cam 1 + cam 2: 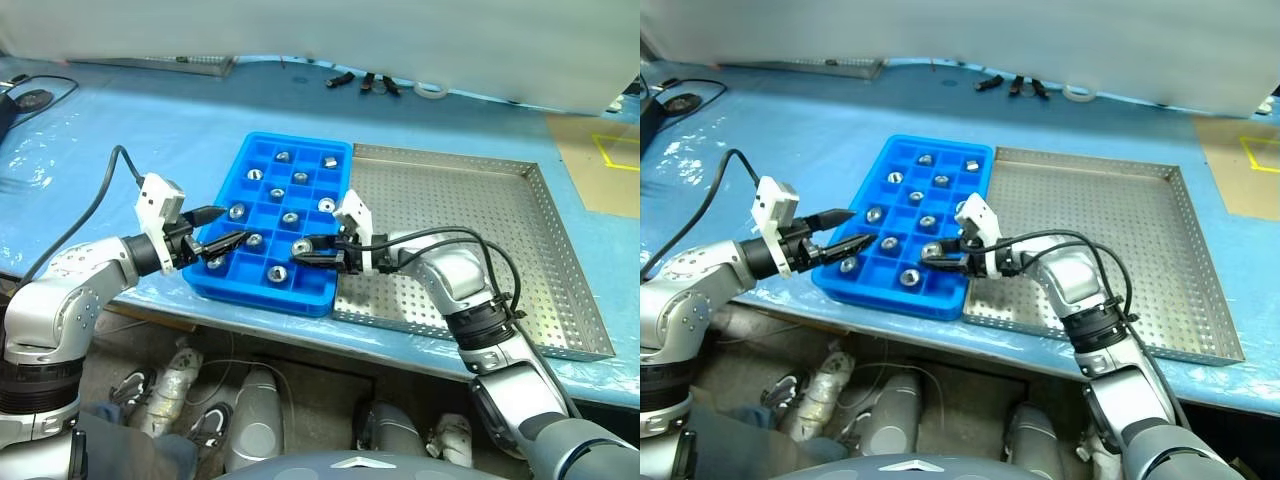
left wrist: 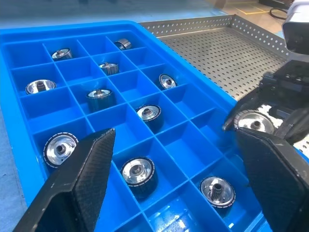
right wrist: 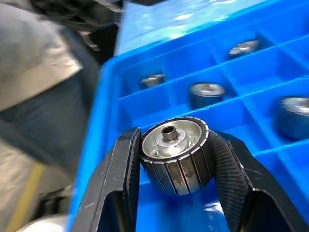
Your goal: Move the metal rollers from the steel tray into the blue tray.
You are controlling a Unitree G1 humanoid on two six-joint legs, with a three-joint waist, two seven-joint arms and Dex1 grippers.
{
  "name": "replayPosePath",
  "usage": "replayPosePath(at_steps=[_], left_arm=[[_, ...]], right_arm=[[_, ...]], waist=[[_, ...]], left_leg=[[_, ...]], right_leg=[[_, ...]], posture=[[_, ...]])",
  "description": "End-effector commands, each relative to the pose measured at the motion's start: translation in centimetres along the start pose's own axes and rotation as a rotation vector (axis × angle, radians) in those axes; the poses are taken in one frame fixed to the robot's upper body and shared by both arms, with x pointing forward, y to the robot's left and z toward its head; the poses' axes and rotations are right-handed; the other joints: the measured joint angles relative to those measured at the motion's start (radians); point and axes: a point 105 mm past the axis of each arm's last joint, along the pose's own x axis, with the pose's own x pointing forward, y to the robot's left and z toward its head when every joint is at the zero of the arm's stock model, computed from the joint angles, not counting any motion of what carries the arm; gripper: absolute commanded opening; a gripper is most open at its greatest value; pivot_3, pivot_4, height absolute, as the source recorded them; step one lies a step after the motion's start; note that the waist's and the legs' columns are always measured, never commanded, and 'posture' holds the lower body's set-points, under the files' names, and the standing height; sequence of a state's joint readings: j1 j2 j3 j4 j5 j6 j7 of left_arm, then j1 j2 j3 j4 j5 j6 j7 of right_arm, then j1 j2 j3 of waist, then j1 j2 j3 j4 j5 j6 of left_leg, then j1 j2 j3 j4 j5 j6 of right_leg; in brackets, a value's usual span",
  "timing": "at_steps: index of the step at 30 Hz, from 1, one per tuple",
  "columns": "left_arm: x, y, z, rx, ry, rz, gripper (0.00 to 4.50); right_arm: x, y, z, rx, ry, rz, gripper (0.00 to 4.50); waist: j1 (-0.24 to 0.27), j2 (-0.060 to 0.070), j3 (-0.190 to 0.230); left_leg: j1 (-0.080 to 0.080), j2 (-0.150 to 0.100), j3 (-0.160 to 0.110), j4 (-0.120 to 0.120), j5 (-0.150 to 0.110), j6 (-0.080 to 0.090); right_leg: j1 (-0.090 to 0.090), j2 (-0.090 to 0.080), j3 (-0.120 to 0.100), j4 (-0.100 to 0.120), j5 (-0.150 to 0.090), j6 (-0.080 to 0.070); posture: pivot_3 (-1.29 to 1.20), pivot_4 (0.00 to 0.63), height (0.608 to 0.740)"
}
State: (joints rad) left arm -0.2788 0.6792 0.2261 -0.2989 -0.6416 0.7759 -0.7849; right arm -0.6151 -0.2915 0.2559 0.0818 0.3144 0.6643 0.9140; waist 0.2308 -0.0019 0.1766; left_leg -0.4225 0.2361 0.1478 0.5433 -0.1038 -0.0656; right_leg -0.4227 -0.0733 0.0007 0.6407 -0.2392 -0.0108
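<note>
Blue-covered bench (image 1: 150, 130) carries the blue tray (image 1: 222, 287) beside the steel tray (image 1: 470, 200), now bare. Right gripper (image 3: 175, 159) is clenched on a metal roller (image 3: 176, 153) above a near compartment, evidently for placing; left gripper (image 1: 222, 228) hovers released alongside.

Above the blue tray (image 1: 232, 163), both grippers crowd its near edge, the left gripper (image 1: 218, 228) gaping, the right gripper (image 1: 312, 250) clamping a roller (image 3: 175, 154); the steel tray (image 1: 470, 200) lies partly hidden by the right arm.
</note>
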Motion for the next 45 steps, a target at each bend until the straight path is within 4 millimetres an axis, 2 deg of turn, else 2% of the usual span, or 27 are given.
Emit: replayPosePath(at_steps=[1,8,14,21,25,29,34,39,42,45], left_arm=[[0.0,-0.2,1.1,0.043,-0.02,-0.019,4.21],[0.2,-0.2,1.3,0.048,-0.018,-0.027,4.21],[0.4,-0.1,1.4,0.052,-0.018,-0.033,4.21],[1.2,0.2,2.0,0.065,-0.038,-0.054,4.21],[2.9,0.7,2.4,0.076,-0.063,-0.067,4.21],[5.4,0.9,3.0,0.083,-0.094,-0.101,4.21],[9.3,0.0,3.6,0.077,-0.129,-0.202,4.21],[12.5,0.4,3.5,0.051,-0.146,-0.235,4.21],[13.7,0.2,3.3,0.05,-0.141,-0.259,4.21],[14.3,-0.4,3.0,0.051,-0.127,-0.31,4.21]], right_arm=[[-0.2,-1.1,1.4,-0.047,-0.045,-0.061,1.78],[-0.5,-0.3,0.5,-0.075,-0.019,-0.018,1.78],[-0.5,-1.1,1.5,-0.071,-0.043,-0.057,3.71],[-1.4,-1.6,5.1,-0.146,-0.137,-0.119,3.71],[-3.4,-2.9,7.3,-0.156,-0.225,-0.237,3.71],[-5.8,-4.4,7.9,-0.141,-0.277,-0.362,3.71],[-9.7,-5.7,7.5,-0.124,-0.312,-0.526,3.71],[-14.4,-7.3,5.3,-0.092,-0.304,-0.759,3.71],[-15.7,-7.7,4.1,-0.062,-0.304,-0.837,3.71],[-16.1,-7.8,2.2,-0.022,-0.287,-0.884,3.71]], waist=[[0.0,0.0,0.0],[0.0,0.0,0.0],[-0.002,0.0,0.0],[-0.004,0.0,0.0],[-0.008,0.0,0.0],[-0.02,0.0,0.0],[-0.036,0.0,0.0],[-0.062,0.0,0.0],[-0.086,0.0,0.0],[-0.107,0.0,0.0]], left_leg=[[0.0,0.0,0.0,0.0,0.0,0.0],[-0.001,0.0,0.0,0.0,0.0,0.0],[0.0,0.0,0.0,0.0,0.0,0.0],[-0.001,0.0,0.0,0.001,0.0,-0.001],[-0.001,0.0,0.0,0.001,0.001,-0.001],[-0.001,0.0,0.0,0.001,0.001,-0.001],[-0.001,-0.001,0.0,0.002,0.001,-0.002],[-0.001,-0.001,0.0,0.002,0.001,-0.002],[-0.001,-0.002,0.0,0.002,0.001,-0.001],[0.0,-0.002,0.0,0.002,0.001,-0.001]], right_leg=[[0.0,0.0,0.0,0.0,0.0,0.0],[0.0,0.0,0.0,0.0,0.0,0.0],[0.0,0.0,0.0,0.0,0.0,0.0],[0.0,0.0,0.0,0.0,0.0,0.0],[0.0,0.0,0.0,0.0,0.0,0.0],[0.001,0.0,0.0,0.001,0.0,0.0],[0.001,0.0,0.0,0.001,0.003,0.004],[0.001,0.0,0.0,0.0,0.003,0.005],[0.001,0.0,0.0,0.0,0.003,0.005],[0.001,0.0,0.001,0.0,0.003,0.005]], posture=[[0.29,0.15,0.74],[0.28,0.15,0.74],[0.27,0.15,0.74],[0.23,0.15,0.74],[0.19,0.15,0.74],[0.12,0.15,0.74],[0.05,0.15,0.74],[-0.03,0.15,0.74],[-0.07,0.15,0.74],[-0.11,0.15,0.74]])
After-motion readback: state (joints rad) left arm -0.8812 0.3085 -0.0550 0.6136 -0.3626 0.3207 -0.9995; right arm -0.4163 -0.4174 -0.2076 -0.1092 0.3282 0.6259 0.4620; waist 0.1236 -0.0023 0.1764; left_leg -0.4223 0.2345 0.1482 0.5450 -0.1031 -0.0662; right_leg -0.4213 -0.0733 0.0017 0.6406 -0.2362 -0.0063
